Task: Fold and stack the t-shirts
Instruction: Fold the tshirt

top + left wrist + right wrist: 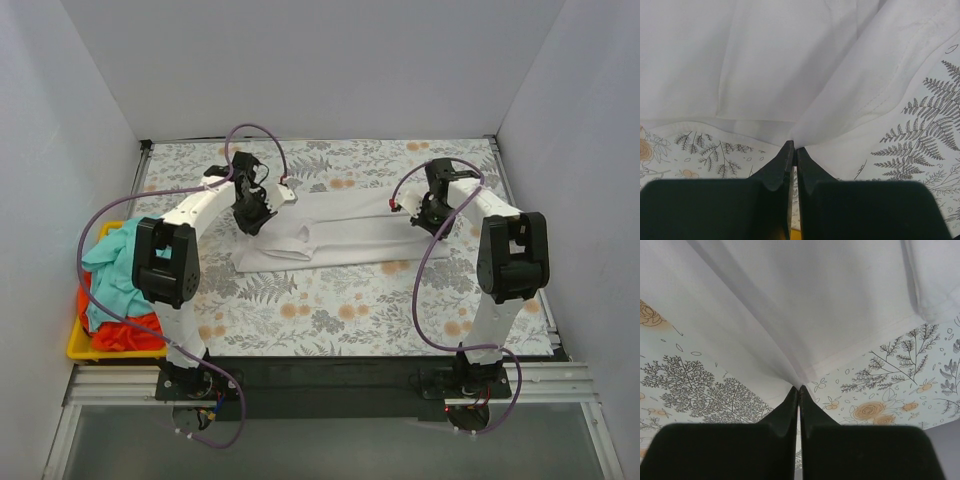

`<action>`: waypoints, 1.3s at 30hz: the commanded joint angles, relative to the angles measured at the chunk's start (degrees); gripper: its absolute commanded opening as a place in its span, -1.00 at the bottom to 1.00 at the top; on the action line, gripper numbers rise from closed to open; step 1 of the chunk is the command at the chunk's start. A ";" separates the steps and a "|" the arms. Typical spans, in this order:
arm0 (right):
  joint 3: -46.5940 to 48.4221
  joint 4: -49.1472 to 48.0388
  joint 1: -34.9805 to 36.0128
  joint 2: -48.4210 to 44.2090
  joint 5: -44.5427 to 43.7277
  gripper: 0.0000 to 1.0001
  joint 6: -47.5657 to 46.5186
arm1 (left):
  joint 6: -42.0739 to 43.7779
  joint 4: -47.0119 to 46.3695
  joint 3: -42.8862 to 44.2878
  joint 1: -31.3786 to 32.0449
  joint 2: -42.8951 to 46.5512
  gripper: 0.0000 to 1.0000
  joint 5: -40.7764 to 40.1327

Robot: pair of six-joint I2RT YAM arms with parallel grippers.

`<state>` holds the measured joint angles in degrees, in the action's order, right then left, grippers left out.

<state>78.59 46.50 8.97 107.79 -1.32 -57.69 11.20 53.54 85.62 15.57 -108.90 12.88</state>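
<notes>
1. Left wrist view, at the left pincer (792, 148): pressed together, clamped on a gathered edge of the white t-shirt (790, 60).
2. Just beyond those tips: white cloth spreading away in soft creases. On either side of the tips, the floral-print cover (935, 115).
3. At the right pincer (798, 388): also closed tight on a pinch of the white t-shirt, with folds fanning out from the tips and a stitched hem running off to their right.
4. From above: white t-shirt drawn out as a long band between the two pincers, lying on the cover.
5. Well apart from the left pincer, to its left and nearer the arm bases: teal t-shirt (112, 268) heaped over an orange-red t-shirt (128, 335) in a yellow tray (80, 350).
</notes>
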 commanded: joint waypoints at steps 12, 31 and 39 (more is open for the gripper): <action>7.28 0.70 -0.45 3.04 0.27 -0.97 -3.48 | 1.54 -0.54 2.44 -2.04 0.62 -1.00 1.18; 12.11 0.78 -0.45 7.87 0.27 -0.97 -2.51 | 0.58 -0.80 2.44 -2.57 -1.58 -1.00 1.00; 13.35 0.78 -0.45 8.84 0.27 -0.97 -2.43 | 0.75 -0.10 2.88 -3.09 -1.05 -1.00 2.14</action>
<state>89.52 46.52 8.69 115.77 -1.13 -58.39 11.57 53.36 87.18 13.06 -111.66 13.52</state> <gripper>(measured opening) 0.021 0.014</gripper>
